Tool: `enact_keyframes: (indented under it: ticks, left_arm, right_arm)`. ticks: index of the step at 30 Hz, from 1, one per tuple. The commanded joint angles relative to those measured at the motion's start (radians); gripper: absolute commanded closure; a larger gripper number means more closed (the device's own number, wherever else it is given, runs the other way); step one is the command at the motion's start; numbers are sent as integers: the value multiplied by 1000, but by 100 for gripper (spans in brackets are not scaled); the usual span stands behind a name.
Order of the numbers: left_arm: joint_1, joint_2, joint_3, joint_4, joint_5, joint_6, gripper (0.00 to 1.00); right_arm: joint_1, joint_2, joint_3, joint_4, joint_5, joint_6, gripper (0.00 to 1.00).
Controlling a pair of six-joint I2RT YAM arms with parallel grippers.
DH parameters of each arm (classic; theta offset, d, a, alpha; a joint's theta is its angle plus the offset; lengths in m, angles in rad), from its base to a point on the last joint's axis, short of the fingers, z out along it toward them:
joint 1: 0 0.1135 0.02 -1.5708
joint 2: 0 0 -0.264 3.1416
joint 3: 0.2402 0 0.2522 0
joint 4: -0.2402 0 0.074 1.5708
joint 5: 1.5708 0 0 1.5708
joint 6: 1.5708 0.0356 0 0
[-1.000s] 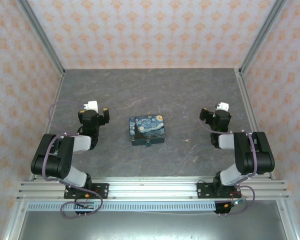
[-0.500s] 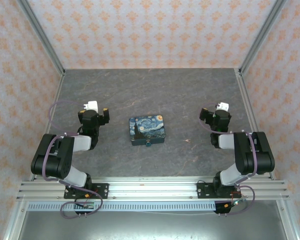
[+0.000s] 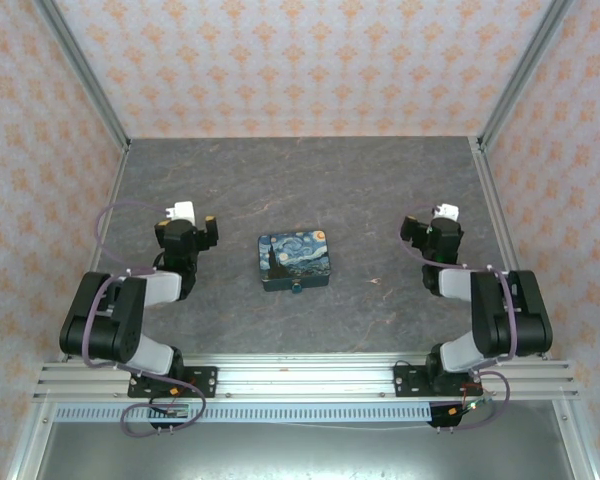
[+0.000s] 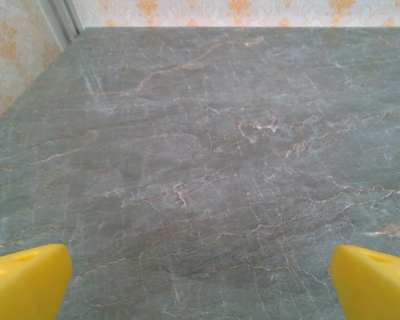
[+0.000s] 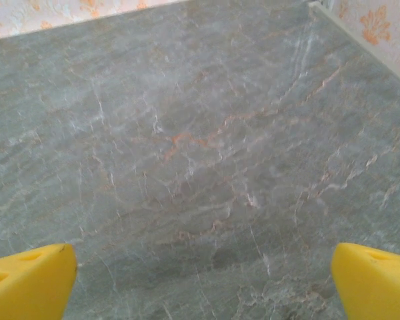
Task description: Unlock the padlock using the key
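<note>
both pairs of jaws gape apart, padlock [image 3: 296,287] against near edge of starry-night tin [image 3: 294,256]

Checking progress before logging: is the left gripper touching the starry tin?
Apart. Top external view shows bare table between the left gripper and the tin.

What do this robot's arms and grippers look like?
The left arm and right arm are black with pale grey links, white wrist blocks and looping purple cables. The left gripper and right gripper have bright yellow fingertips.
</note>
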Motion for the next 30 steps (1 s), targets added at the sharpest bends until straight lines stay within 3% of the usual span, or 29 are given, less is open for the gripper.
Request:
enact_keyframes:
  ticks: [1, 5, 7, 10, 15, 22, 30]
  left_arm:
    - [3, -130, 39, -157, -29, -25, 0]
    - [3, -278, 118, -400, 17, -125, 0]
    - [3, -334, 190, -579, 40, -233, 0]
    - [2, -381, 240, -702, 148, -382, 0]
    - [-75, -437, 199, -691, 369, -580, 5]
    - [-290, -478, 141, -641, 363, -736, 9]
    - [-378, -456, 133, -611, 320, -771, 11]
  right_arm:
    - [4, -106, 65, -163, 10, 26, 3]
    - [8, -203, 116, -364, -82, 92, 7]
    - [18, -256, 158, -507, -129, 130, 8]
    - [34, -341, 219, -709, -243, 196, 13]
    - [106, -399, 302, -1034, -336, 278, 18]
    - [187, -343, 231, -1149, -367, 314, 24]
    - [239, -138, 260, -1120, -382, 285, 40]
